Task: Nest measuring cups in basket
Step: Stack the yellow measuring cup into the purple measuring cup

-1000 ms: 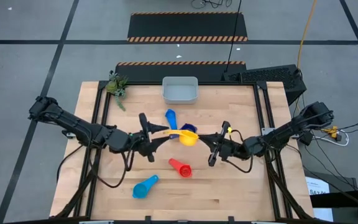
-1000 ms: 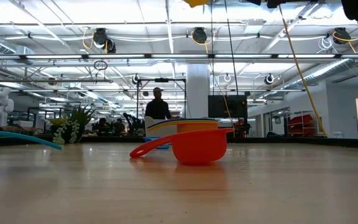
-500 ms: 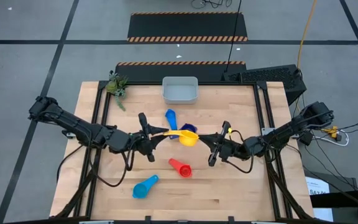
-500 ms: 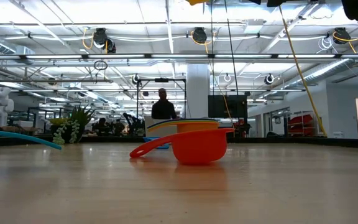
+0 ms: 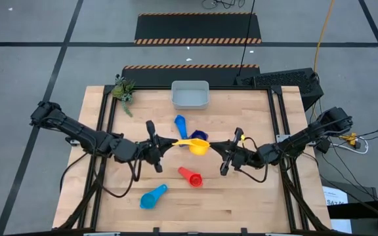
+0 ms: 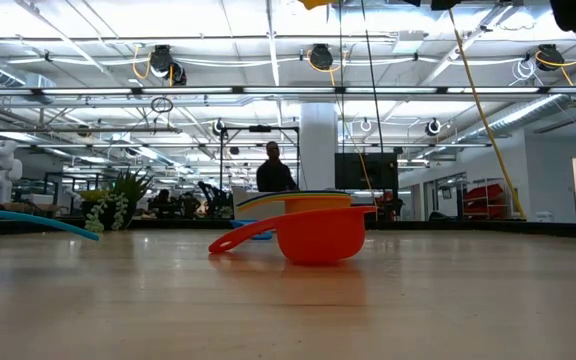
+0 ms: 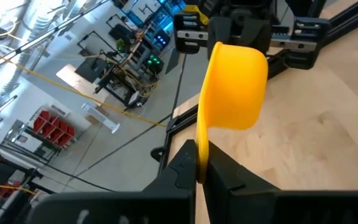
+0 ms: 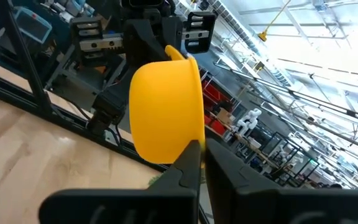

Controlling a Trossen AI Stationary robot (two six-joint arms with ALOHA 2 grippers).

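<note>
Both sets of jaws are sitting closed on the same yellow measuring cup, mid-table, lifted clear of the wood. Left gripper is pinching the flat yellow handle; right gripper is clamping the bowl rim on the opposite side, arms meeting head-on.

Going big to small:
- Table: butcher-block top, dark frame rails round it.
- Basket: pale tub at far edge, centre, looking empty; well apart from the held cup.
- Light blue cup: lying near front, left of centre.
- Red cup: lying just in front of the grippers; orange one appears stacked behind it in low view.
- Blue cup: betw. basket and held cup. Navy cup is peeking out just behind the yellow bowl.

Handling, judged: cups are looking like light, rigid, smooth plastic, so prob. slippery and apt to swivel in a pinch. Handle near the bowl is the best hold; rim grip works but is blocking nesting.

Writing: no brand or size marks readable on any cup.
</note>
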